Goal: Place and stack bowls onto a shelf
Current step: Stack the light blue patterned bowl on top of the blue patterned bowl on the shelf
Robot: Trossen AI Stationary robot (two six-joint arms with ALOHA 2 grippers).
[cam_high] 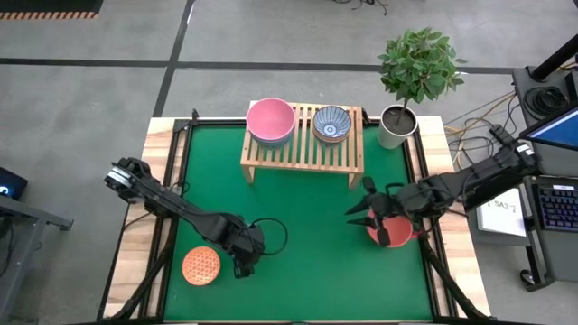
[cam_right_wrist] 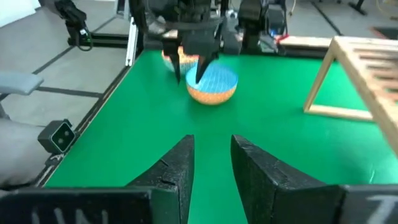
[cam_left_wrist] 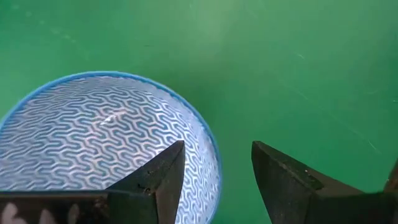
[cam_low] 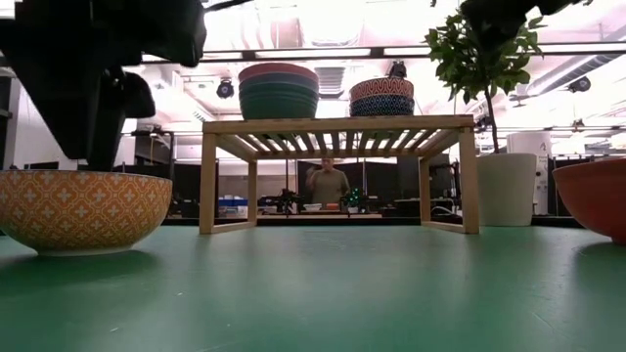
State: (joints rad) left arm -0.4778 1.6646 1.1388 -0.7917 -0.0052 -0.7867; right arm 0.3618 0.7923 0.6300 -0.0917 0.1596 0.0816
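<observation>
Green mat (cam_high: 307, 235): the left gripper (cam_left_wrist: 214, 177), fingers parted, straddles the orange bowl's (cam_right_wrist: 212, 85) rim near the front-left corner, probably pre-grasp; next, clamp and lift shelfward. Right gripper (cam_right_wrist: 211, 165) waits, fingers apart.

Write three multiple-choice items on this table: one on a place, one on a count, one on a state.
1. Where is the orange patterned bowl?
A. in the plant pot
B. on the green mat by the left gripper
C. on the floor

2. How many bowls lie on the mat, off the shelf?
A. one
B. three
C. four

3. How is the left gripper?
A. open
B. shut on nothing
C. shut on a pink bowl

Answers:
1. B: the high view shows it there.
2. B: the orange one, the blue-patterned one and the red bowl.
3. A: its fingers stand apart in the left wrist view.
</observation>
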